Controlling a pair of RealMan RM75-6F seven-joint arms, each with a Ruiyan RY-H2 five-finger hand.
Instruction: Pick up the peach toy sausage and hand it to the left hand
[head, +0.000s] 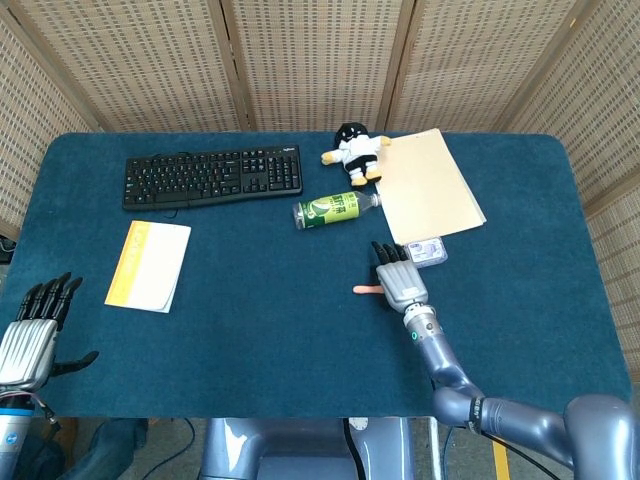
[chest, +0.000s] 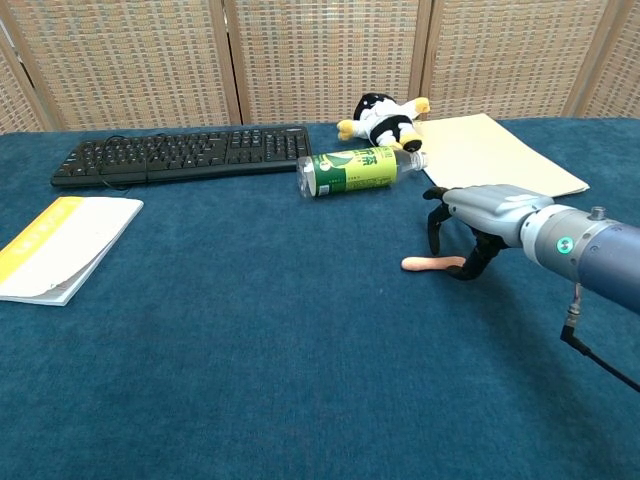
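Best done by lowering the right robot hand (chest: 470, 225) a touch more, centring the curled fingers (chest: 436, 232) over the near end of the sausage (chest: 430, 264), then pinching gently across its width before lifting. Right robot hand arched over that end, fingers apart, nothing gripped yet. Left robot hand (head: 35, 330) waiting at the near left table (head: 300, 340) edge, fingers spread, empty, well apart from the toy. Sausage: small, slim, peach-pink, smooth, lying flat on the blue cloth near the table's middle, below the green bottle (head: 335, 209). Likely light and prone to rolling.
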